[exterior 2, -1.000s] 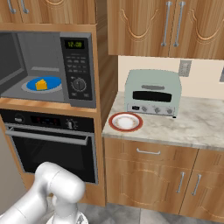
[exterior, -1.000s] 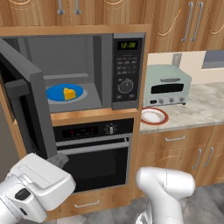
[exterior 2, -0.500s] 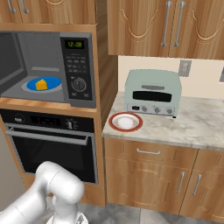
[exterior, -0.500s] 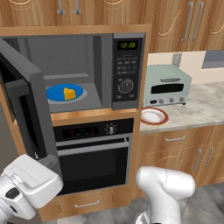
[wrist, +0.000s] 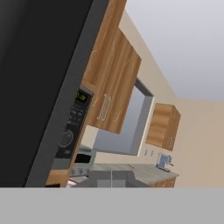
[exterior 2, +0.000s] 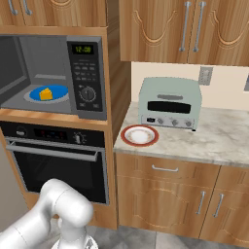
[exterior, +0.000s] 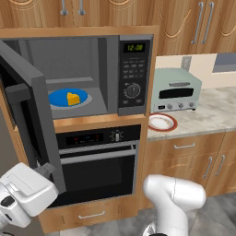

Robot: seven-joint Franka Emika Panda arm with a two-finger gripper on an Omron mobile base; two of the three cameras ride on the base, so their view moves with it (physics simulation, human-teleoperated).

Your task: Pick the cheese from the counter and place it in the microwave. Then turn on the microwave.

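The cheese (exterior: 72, 98) (exterior 2: 46, 93) is a small yellow wedge lying on a blue plate (exterior: 59, 98) (exterior 2: 58, 91) inside the open microwave (exterior: 133, 76) (exterior 2: 87, 78). The microwave's dark door (exterior: 34, 115) (wrist: 35, 87) stands swung out to the left. My gripper (exterior: 46, 169) (wrist: 111, 179) is shut and holds nothing; it sits low beside the door's bottom edge, in front of the oven. In the hand view the door's dark face is close on the left, with the control panel (wrist: 72, 127) beyond it. The counter (exterior: 212, 115) (exterior 2: 214, 141) lies to the right.
A black oven (exterior: 99, 156) (exterior 2: 58, 160) sits under the microwave. On the counter stand a pale-green toaster oven (exterior: 176, 90) (exterior 2: 170, 103) and a red-rimmed white plate (exterior: 162, 122) (exterior 2: 140, 135). Wooden cabinets hang above, drawers below.
My hand has drifted a little left and lower beside the open door. The door, the cheese and the counter things have stayed put.
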